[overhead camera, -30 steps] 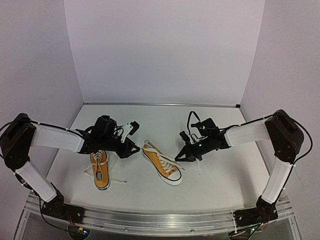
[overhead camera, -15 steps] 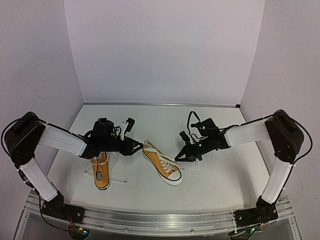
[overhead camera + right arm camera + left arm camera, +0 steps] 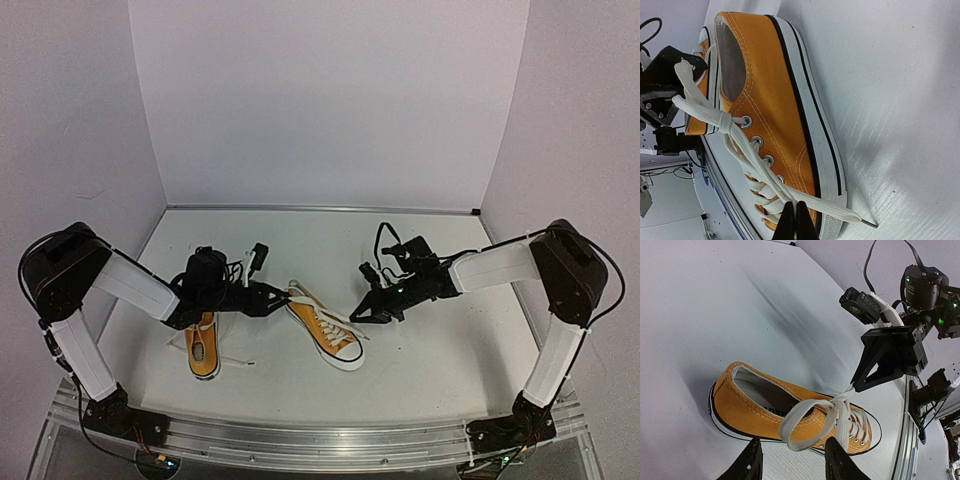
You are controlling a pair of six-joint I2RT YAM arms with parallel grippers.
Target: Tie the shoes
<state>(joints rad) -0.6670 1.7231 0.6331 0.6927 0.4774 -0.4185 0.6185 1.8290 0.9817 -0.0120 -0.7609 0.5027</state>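
Top external view is showing you both shoes lying on the worktop (image 3: 440, 365): the near shoe (image 3: 201, 345) is sitting under your left arm, and the angled shoe (image 3: 325, 326) is lying between the arms. Your right end effector (image 3: 372, 313) is pinching fully closed on a lace strand (image 3: 832, 209) beside the toe half, likely drawing it taut. Your left end effector (image 3: 278, 297) is hovering at the heel side, fingers (image 3: 751, 462) standing half apart and gripping nothing. The lace loop (image 3: 802, 416) is reaching one fingertip, probably so you can catch it.
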